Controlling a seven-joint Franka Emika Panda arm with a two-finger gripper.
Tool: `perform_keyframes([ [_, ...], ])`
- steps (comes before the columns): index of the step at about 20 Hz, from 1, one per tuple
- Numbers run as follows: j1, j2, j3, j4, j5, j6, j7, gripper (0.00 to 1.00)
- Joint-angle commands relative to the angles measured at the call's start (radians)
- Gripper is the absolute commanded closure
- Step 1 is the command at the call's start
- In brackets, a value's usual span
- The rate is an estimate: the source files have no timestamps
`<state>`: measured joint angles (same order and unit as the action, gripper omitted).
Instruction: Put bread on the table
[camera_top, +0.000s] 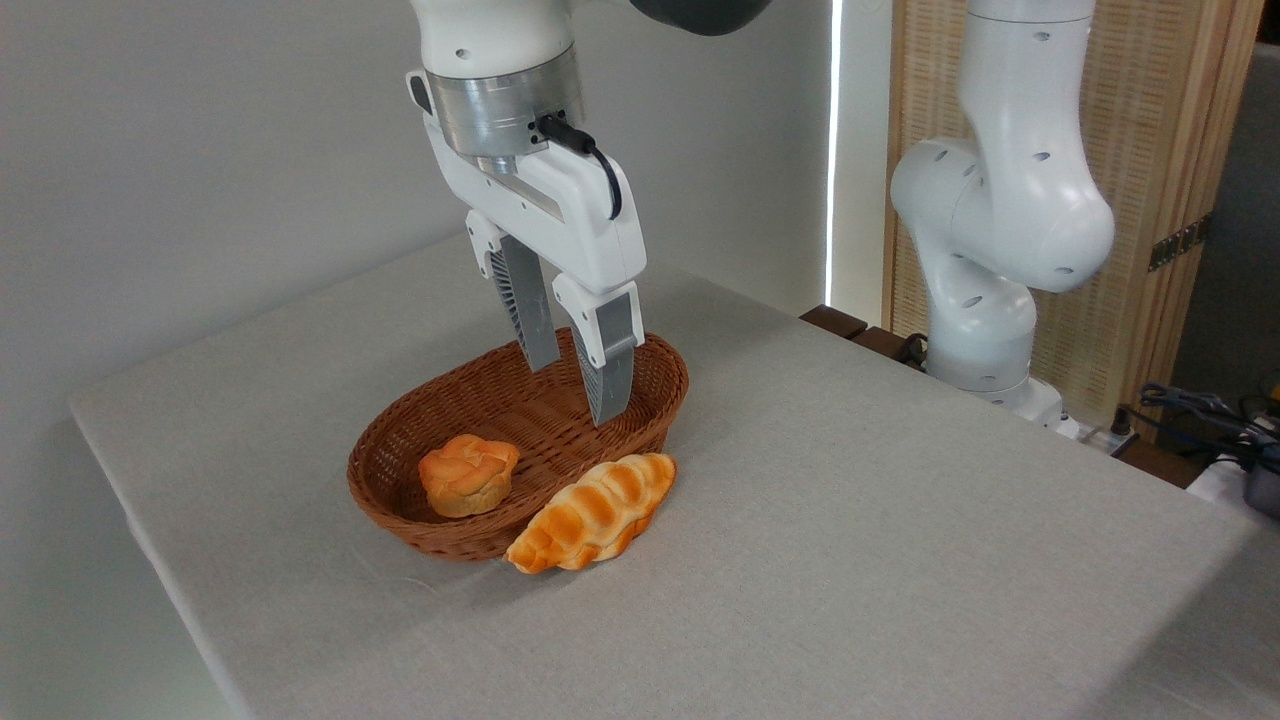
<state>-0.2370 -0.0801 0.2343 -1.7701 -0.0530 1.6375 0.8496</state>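
Bread (468, 474), the small knotted golden bun, sits inside the brown wicker basket (640, 420) at its near-left end, resting on the woven floor close to the wall. You should expect it to be light and probably somewhat yielding, with a lumpy top that gives poor purchase, so take it across its paler sides, low enough that the fingers close under the widest part, and squeeze gently. Just beside it, the longer striped loaf (594, 512) leans against the outside of the basket on the counter (900, 540); keep clear of it. Farther back, your claw (575, 385) hangs over the far half of the basket, fingers pointing down and spread fully apart, holding nothing and touching nothing that you can see. It stands well apart from the bun.
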Motion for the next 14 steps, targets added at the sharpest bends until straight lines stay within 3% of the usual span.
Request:
perform_keyframes([
  [1,-0.004,0.005,0.005,0.008,-0.001,-0.028,0.006,0.00],
  [14,-0.013,0.016,-0.007,0.008,-0.002,-0.042,0.006,0.00],
])
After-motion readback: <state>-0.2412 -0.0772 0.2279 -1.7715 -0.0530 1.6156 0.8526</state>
